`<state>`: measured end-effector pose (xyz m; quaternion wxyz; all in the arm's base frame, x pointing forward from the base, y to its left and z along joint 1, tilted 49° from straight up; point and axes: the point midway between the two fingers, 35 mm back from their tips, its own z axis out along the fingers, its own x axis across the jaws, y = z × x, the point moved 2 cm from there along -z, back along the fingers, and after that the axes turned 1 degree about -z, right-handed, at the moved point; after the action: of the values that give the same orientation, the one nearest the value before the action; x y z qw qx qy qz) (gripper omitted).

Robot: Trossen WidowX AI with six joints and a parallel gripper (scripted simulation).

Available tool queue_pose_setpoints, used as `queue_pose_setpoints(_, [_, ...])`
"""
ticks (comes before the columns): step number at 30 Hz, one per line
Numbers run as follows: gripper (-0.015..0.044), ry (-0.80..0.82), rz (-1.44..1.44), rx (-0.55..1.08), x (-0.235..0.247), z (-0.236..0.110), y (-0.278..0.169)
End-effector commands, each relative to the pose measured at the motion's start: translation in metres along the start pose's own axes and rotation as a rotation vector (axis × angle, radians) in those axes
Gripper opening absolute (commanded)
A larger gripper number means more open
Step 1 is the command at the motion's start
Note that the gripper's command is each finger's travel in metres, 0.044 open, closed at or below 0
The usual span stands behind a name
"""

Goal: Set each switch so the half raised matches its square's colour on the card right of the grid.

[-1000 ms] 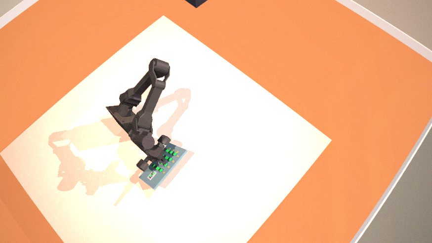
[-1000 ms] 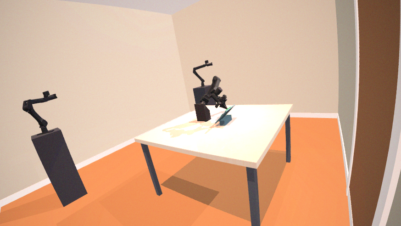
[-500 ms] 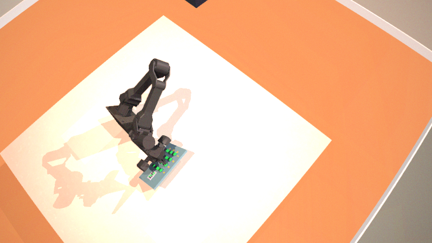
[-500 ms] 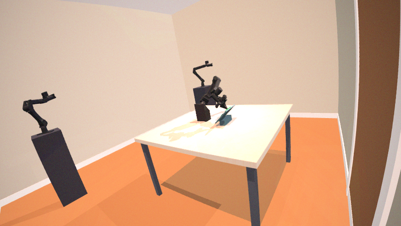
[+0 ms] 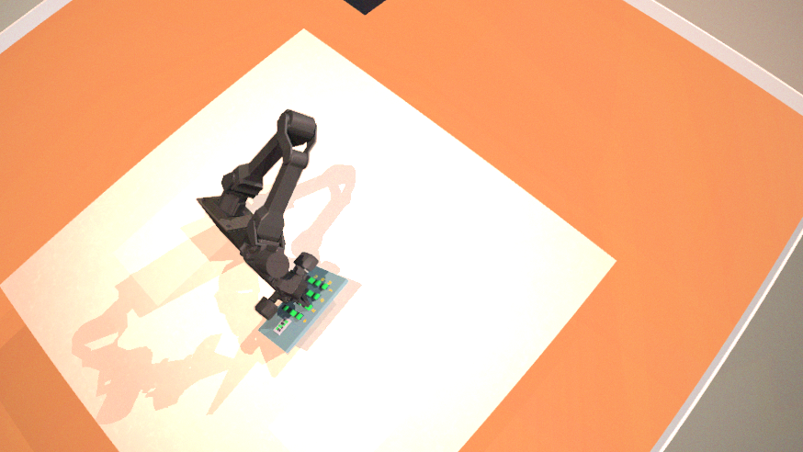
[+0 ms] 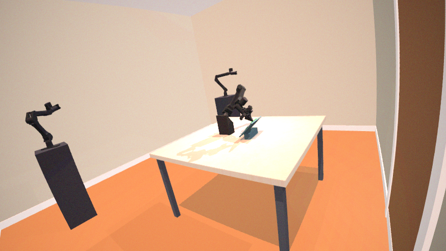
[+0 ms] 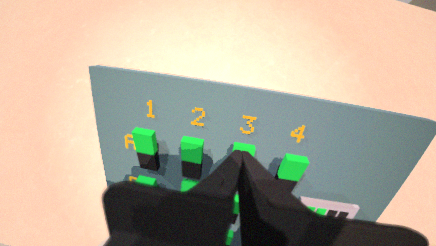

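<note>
A tilted grey-blue switch panel point(image 7: 340, 130) point(image 5: 331, 288) point(image 6: 251, 128) stands on the table, with columns numbered 1 to 4. In the wrist view the far-row switches show green halves: switch 1 point(image 7: 144, 140), switch 2 point(image 7: 192, 148), switch 3 point(image 7: 244, 148) and switch 4 point(image 7: 293, 166). My gripper point(image 7: 241, 156) point(image 5: 300, 291) point(image 6: 248, 118) is shut and empty, its tip right at the near edge of switch 3's green half. The small card point(image 7: 334, 210) point(image 5: 281, 325) lies at the panel's right; my fingers hide part of it and most of the nearer rows.
The arm's dark base point(image 5: 224, 210) point(image 6: 225, 124) stands on the white table point(image 5: 449, 253) point(image 6: 265, 155) behind the panel. Two other arms on dark pedestals, one point(image 6: 64, 182) at the left and one point(image 6: 222, 104) behind the table, stand on the floor.
</note>
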<state>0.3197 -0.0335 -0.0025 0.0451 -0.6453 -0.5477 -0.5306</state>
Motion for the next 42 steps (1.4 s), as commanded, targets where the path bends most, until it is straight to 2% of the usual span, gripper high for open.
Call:
queue_pose_setpoints(1, [0.0000, -0.006, 0.006, 0.001, -0.001, 0.001, -0.001])
queue_pose_setpoints(4, [0.0000, -0.004, 0.000, 0.001, -0.001, -0.006, 0.000])
queue_pose_setpoints(9, [0.0000, -0.011, 0.005, -0.017, -0.003, -0.058, -0.003])
queue_pose_setpoints(11, [0.0000, -0.010, 0.006, -0.022, -0.002, -0.064, -0.004])
queue_pose_setpoints(16, [0.0000, -0.010, 0.006, -0.022, -0.003, -0.064, -0.004])
queue_pose_setpoints(23, [0.0000, -0.012, 0.004, -0.023, -0.035, -0.065, -0.004])
queue_pose_setpoints(28, [0.0000, -0.009, 0.004, 0.001, -0.035, -0.032, -0.002])
queue_pose_setpoints(42, [0.0000, -0.007, 0.004, 0.001, -0.034, -0.019, -0.002])
